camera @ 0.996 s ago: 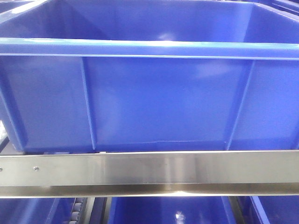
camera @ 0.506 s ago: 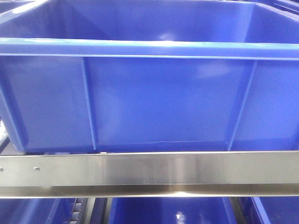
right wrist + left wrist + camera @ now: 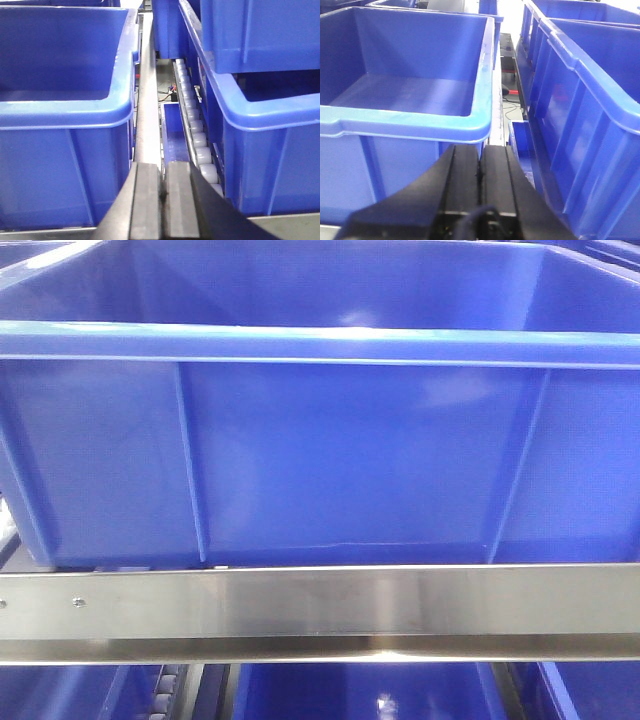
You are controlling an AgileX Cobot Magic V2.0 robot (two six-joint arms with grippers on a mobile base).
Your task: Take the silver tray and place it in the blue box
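The blue box (image 3: 330, 440) fills the front view, its ribbed near wall and thick rim facing me; its inside looks empty. It also shows at the right of the left wrist view (image 3: 410, 80) and at the left of the right wrist view (image 3: 65, 75). The silver tray is out of view in every frame. My left gripper (image 3: 480, 150) is shut and empty, just in front of the box's near left corner. My right gripper (image 3: 163, 167) is shut and empty, pointing along the gap between crates.
A steel shelf rail (image 3: 320, 605) runs below the box. More blue crates stand to the right (image 3: 585, 100) (image 3: 260, 75) and below (image 3: 360, 695). A steel bar (image 3: 147, 100) and a line of white rollers (image 3: 197, 140) run along the gap.
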